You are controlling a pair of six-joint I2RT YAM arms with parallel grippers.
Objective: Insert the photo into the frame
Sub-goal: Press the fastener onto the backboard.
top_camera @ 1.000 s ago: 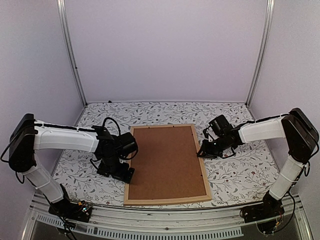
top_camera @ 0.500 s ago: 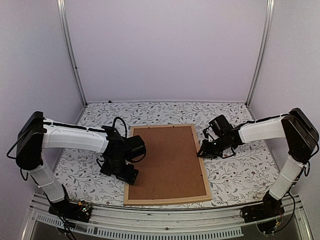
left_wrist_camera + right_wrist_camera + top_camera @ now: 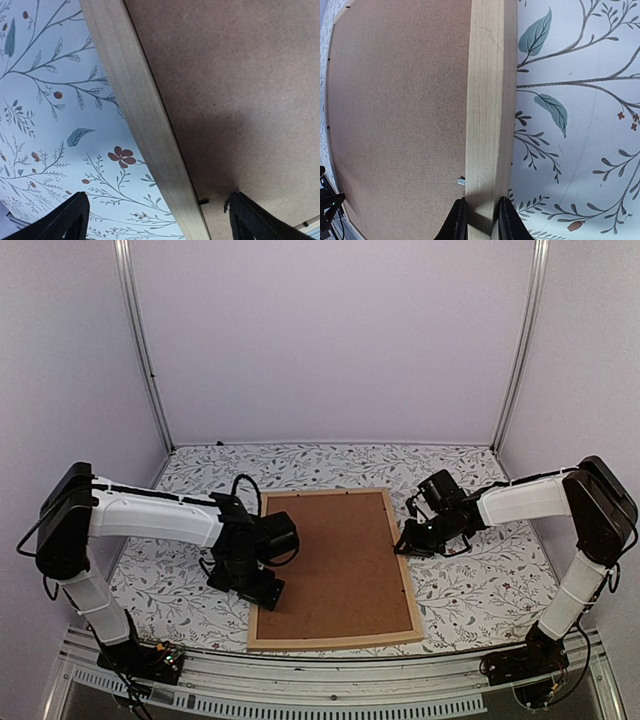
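Note:
The frame (image 3: pixel 335 641), thin light-wood bars, lies flat mid-table with a plain brown backing board (image 3: pixel 335 560) filling it. The photo is hidden. My left gripper (image 3: pixel 258 587) stands open at the frame's left side. In the left wrist view it (image 3: pixel 156 216) straddles the left bar (image 3: pixel 145 115), one finger (image 3: pixel 70 220) over the cloth and the other over the board (image 3: pixel 235 75). My right gripper (image 3: pixel 403 545) is at the frame's right side. The right wrist view shows it (image 3: pixel 481 216) shut on the right bar (image 3: pixel 487 100).
The table (image 3: pixel 470 590) wears a white cloth printed with leaves and flowers. A small metal tab (image 3: pixel 461 181) sticks out from the right bar over the board (image 3: pixel 400 110). Pale walls and metal posts (image 3: pixel 140 350) close in the back and sides.
My left arm has moved right, bringing its open gripper over the frame's left bar. The right gripper and the frame have stayed put.

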